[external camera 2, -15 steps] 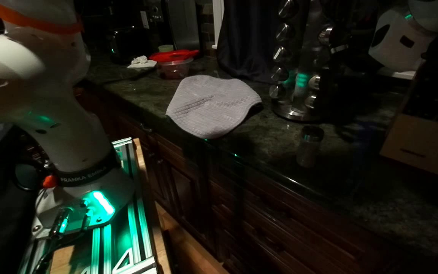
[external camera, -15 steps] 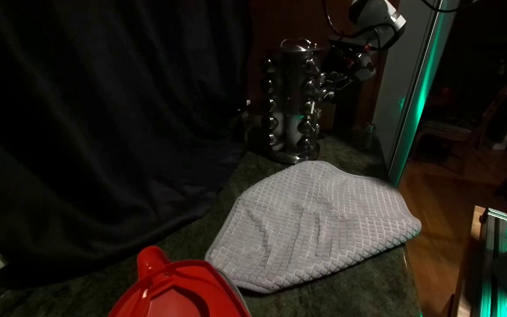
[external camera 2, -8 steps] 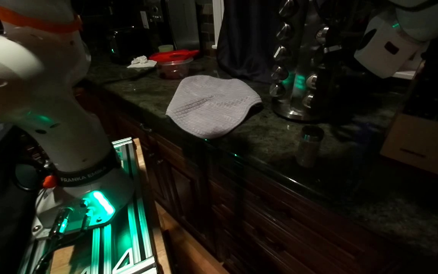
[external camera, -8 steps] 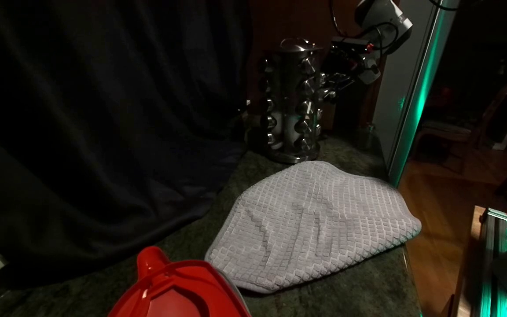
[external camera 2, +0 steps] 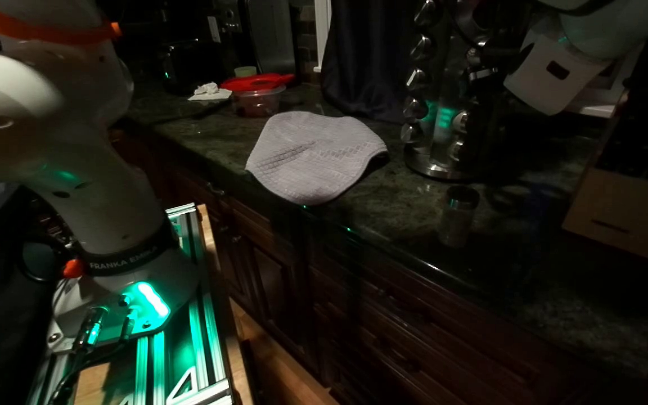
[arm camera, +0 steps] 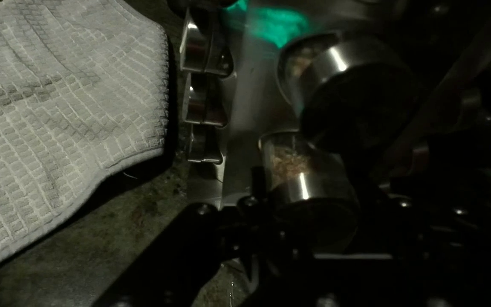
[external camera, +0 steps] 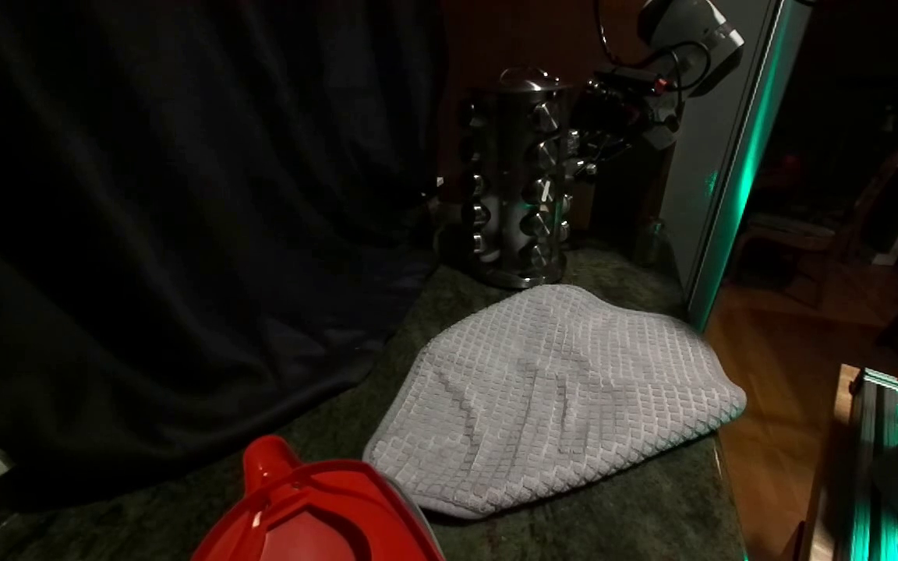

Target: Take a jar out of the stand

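Seen from the front edge of the table (external camera 2: 397, 203), in an exterior view, the cloth (external camera 2: 315, 157) reaches that edge, with the tub (external camera 2: 257, 100) behind it to the left and the paper (external camera 2: 208, 91) left of the tub. Right of the cloth and just beside it is the stand (external camera 2: 441, 129), with jars (external camera 2: 415, 79) in its tiers; the jaws are at its right side, a jar (arm camera: 303, 183) between them. A loose jar (external camera 2: 459, 216) is upright before the stand, near the front edge, with the block (external camera 2: 619, 208) farther right. The curtain (external camera 2: 360, 62) hangs behind the cloth, left of the stand. The robot's base (external camera 2: 127, 278) is at left, before the front edge.
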You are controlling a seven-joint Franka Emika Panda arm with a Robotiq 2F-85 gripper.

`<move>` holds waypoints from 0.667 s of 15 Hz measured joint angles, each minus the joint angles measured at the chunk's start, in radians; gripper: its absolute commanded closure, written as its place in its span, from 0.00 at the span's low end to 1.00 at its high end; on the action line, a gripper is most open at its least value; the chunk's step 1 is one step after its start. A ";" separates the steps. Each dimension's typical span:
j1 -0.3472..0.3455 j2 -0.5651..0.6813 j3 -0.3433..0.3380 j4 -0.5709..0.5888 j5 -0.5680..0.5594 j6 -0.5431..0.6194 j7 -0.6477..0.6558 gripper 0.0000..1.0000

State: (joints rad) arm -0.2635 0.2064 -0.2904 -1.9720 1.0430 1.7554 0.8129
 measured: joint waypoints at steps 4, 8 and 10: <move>0.010 -0.023 0.002 -0.020 -0.010 0.050 -0.024 0.75; 0.017 -0.035 0.006 -0.027 -0.030 0.091 -0.023 0.75; 0.016 -0.035 0.006 -0.027 -0.030 0.092 -0.019 0.75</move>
State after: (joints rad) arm -0.2470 0.1717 -0.2844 -1.9992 1.0130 1.8478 0.7937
